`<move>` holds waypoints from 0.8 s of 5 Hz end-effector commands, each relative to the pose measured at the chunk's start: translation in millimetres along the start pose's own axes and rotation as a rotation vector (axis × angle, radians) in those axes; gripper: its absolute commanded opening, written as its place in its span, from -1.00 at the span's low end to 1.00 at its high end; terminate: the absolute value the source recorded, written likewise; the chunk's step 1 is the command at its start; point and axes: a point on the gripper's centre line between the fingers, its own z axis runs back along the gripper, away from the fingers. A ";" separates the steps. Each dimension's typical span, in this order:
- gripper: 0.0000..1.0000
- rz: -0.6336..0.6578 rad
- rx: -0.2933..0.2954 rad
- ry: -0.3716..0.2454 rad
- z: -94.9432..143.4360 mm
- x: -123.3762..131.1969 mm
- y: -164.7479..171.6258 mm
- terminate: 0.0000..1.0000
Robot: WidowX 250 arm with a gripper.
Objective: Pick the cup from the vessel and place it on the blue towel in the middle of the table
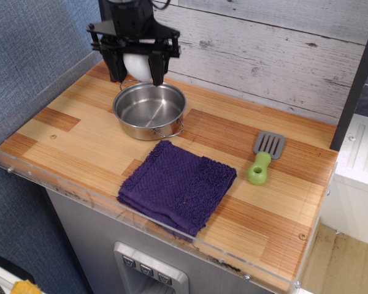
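Note:
My gripper (137, 68) is shut on the small white cup (137, 65) and holds it in the air above the far left rim of the vessel (149, 111). The vessel is a shiny steel pot with wire loop handles, standing at the back left of the table (80, 147); its inside shows bare. The dark purple-blue towel (176, 184) lies flat near the table's front edge, in front of and slightly right of the vessel.
A grey spatula with a green handle (264, 157) lies to the right of the towel. A clear acrylic rim (61, 184) runs along the table's edges. A whitewashed plank wall (264, 55) stands right behind the table.

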 end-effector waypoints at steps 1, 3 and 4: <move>-1.00 -0.094 -0.093 0.011 21.1 -62.7 -54.0 -1.00; -1.00 -0.118 -0.038 0.021 8.2 -102.3 -39.4 -1.00; -1.00 -0.093 -0.008 0.014 -9.4 -95.1 -23.0 -1.00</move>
